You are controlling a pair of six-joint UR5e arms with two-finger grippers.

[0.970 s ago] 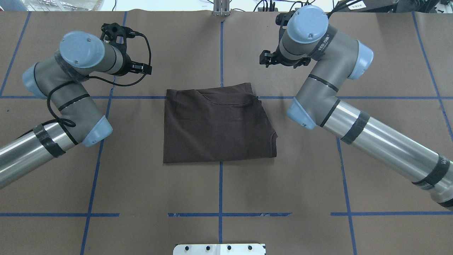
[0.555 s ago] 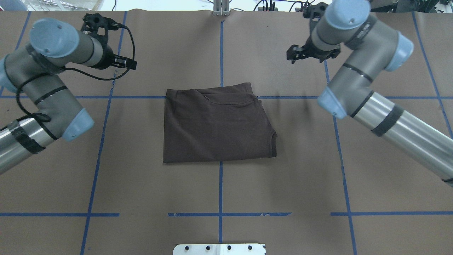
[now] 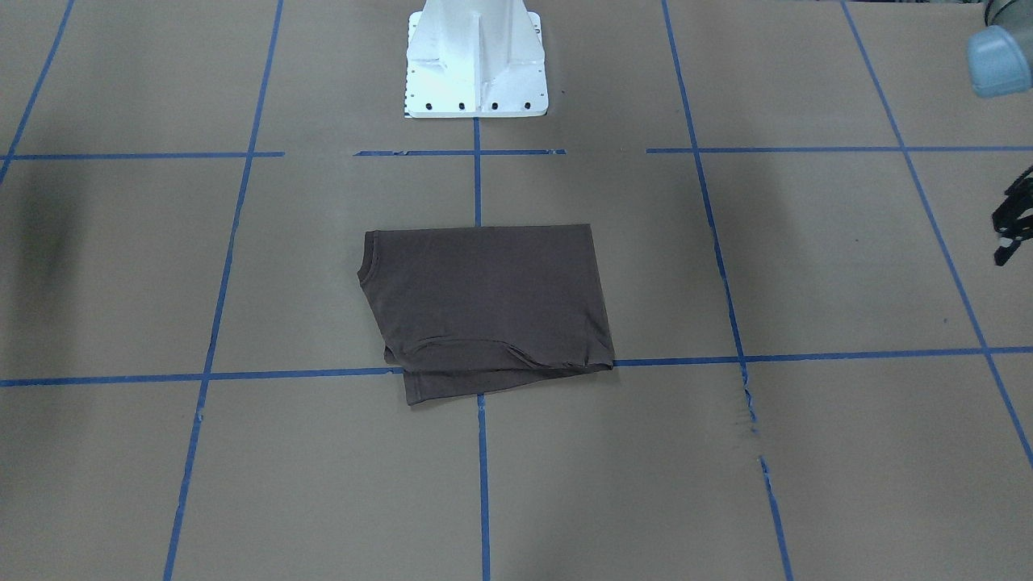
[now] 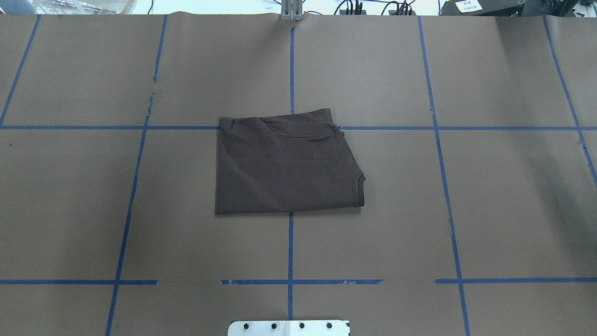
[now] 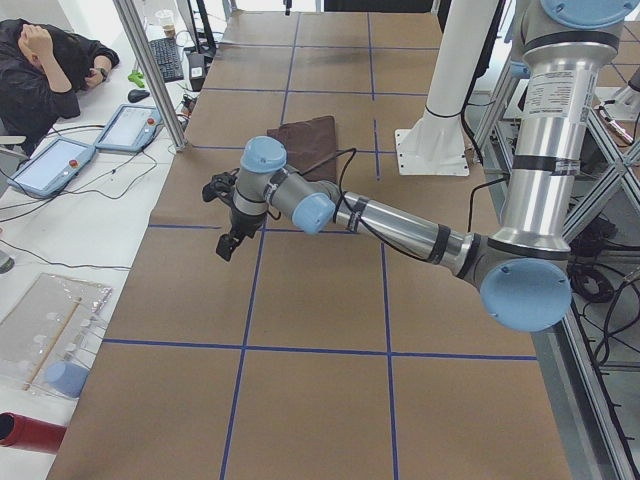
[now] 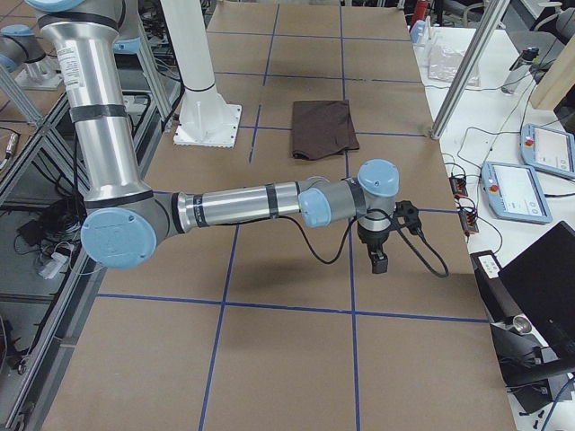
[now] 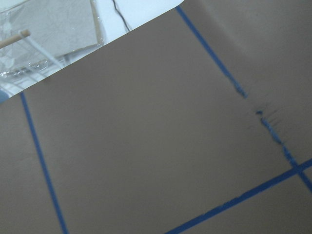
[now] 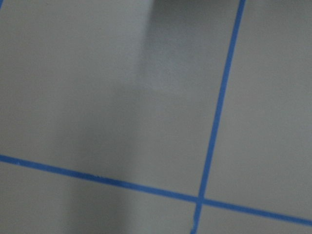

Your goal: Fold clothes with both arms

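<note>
The clothes are one dark brown T-shirt (image 4: pixel 284 172) folded into a flat rectangle at the table's middle, collar edge toward the robot's right; it also shows in the front view (image 3: pixel 484 298). Neither arm touches it. In the exterior left view my left gripper (image 5: pixel 228 247) hangs over the paper far to the robot's left of the shirt (image 5: pixel 308 140); only a black sliver of it (image 3: pixel 1013 230) shows in the front view. My right gripper (image 6: pixel 379 262) hangs over the opposite table end, well off the shirt (image 6: pixel 323 126). I cannot tell whether either is open or shut. The wrist views show taped paper, and the left one also the table's edge with clear plastic beyond it.
The white pedestal base (image 3: pixel 476 73) stands behind the shirt. Brown paper with blue tape lines covers the table, torn along one line (image 3: pixel 746 403). A person (image 5: pixel 45 60) sits at a desk past the left end, near tablets (image 5: pixel 130 125) and a metal post (image 5: pixel 150 70).
Both arms have swung outward from beside the shirt's far corners and have left the overhead view. The shirt lies as before.
</note>
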